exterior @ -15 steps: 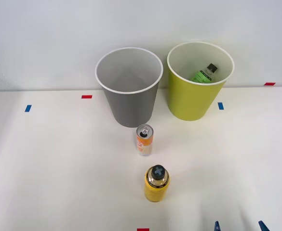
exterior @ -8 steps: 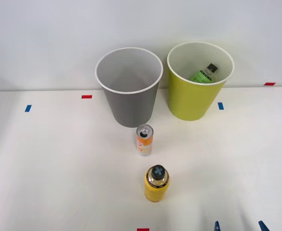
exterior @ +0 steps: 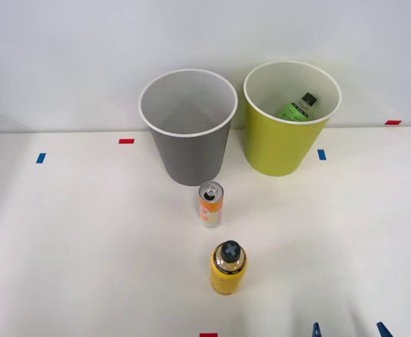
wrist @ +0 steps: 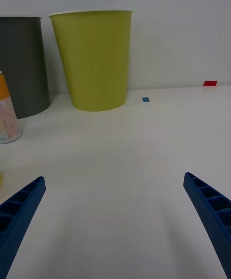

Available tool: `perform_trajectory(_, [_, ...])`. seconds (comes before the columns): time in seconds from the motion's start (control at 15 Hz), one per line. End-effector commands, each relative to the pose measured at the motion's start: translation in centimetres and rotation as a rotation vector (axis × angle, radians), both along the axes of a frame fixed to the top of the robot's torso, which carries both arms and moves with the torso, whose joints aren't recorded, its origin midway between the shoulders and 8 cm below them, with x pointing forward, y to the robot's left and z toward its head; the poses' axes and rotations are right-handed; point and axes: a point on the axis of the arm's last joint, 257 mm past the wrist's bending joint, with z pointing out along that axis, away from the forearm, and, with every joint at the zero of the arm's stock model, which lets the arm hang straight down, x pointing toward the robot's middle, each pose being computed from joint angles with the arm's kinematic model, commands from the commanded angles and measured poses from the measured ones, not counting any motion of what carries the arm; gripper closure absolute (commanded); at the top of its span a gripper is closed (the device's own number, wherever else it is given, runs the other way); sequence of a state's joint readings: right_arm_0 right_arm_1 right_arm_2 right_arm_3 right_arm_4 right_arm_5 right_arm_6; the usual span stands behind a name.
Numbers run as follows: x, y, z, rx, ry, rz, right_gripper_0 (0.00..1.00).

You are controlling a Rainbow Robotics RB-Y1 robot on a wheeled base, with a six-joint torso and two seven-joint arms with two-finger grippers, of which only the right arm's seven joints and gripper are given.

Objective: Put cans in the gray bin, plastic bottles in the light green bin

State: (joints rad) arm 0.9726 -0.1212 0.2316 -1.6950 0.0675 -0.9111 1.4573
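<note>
The right gripper [exterior: 348,329] hangs low at the table's [exterior: 72,239] near edge, fingers spread wide and holding nothing. The can [exterior: 211,203] stands upright before the gray bin [exterior: 188,128]; the yellow bottle [exterior: 227,267] stands nearer. The green bottle [exterior: 297,108] lies inside the light green bin [exterior: 282,144] (blue and red tape marks dot the table)

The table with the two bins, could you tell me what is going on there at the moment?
A robot is sorting drink containers. One green bottle already lies in the light green bin, while the gray bin looks empty. The can and the yellow bottle stand upright on the table, untouched. The right gripper is open and empty at the near edge, to the right of the yellow bottle, holding nothing yet.
</note>
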Motion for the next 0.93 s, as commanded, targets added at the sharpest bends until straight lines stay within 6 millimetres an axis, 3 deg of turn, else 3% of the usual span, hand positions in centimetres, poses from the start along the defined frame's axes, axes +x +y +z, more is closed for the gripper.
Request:
perform_trajectory(0.07, [0.0, 0.0, 0.0, 0.0, 0.0, 0.0, 0.0])
perform_trajectory(0.33, [0.0, 0.0, 0.0, 0.0, 0.0, 0.0, 0.0])
perform_trajectory(0.4, [0.2, 0.4, -1.5, 0.008, 0.031, 0.008, 0.0])
perform_trajectory(0.73, [1.1, 0.6, -0.5, 0.024, -0.013, 0.052, 0.0])
perform_trajectory(0.93, [0.9, 1.9, -0.1, -0.002, -0.024, 0.179, 0.0])
